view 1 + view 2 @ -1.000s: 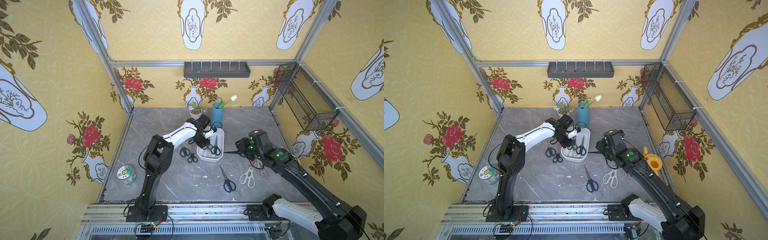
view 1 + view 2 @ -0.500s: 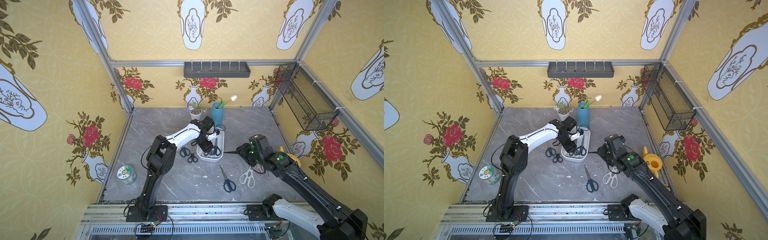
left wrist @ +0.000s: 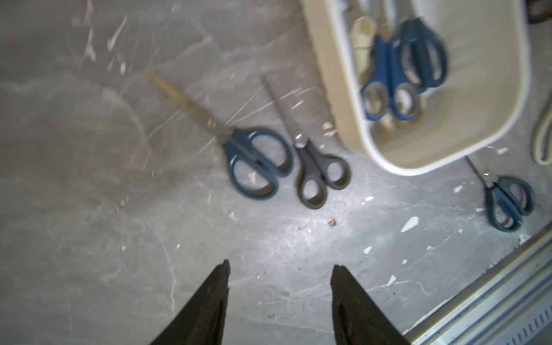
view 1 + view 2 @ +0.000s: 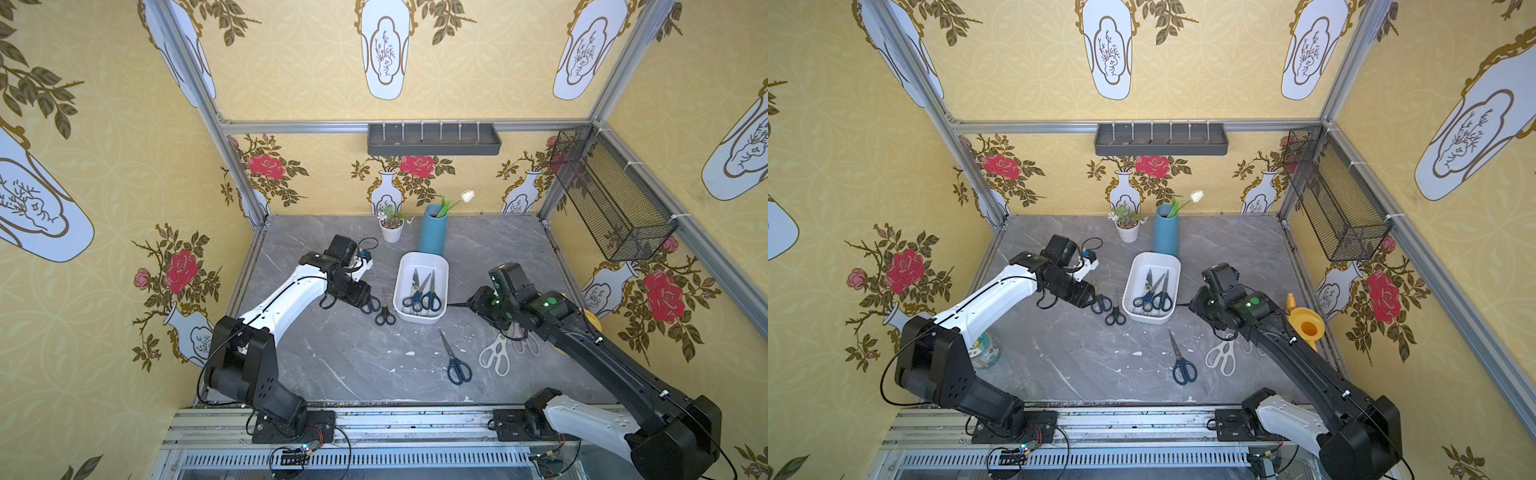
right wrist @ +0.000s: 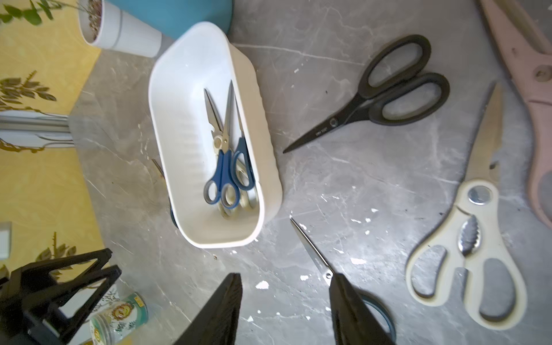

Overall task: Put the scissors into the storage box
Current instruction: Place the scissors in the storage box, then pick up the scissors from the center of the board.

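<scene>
Left fingers (image 3: 212, 298) have pulled back from the storage box (image 4: 417, 319), parted, empty, near the blue-handled scissors (image 3: 257, 162) on the desk (image 4: 332, 365): blades toward 12 o'clock, box at 3. Right fingers (image 5: 224, 313) parted, empty.

smooth plastic storage box (image 5: 185, 125) on a matt marbled table (image 4: 353, 353).

Scissors (image 4: 422, 297) lie heaped in the white storage box (image 4: 415, 266) on the grey tabletop (image 4: 332, 353) — a blue-handled pair (image 4: 457, 368) and cream shears (image 4: 494, 357) lie loose nearer the front edge.
</scene>
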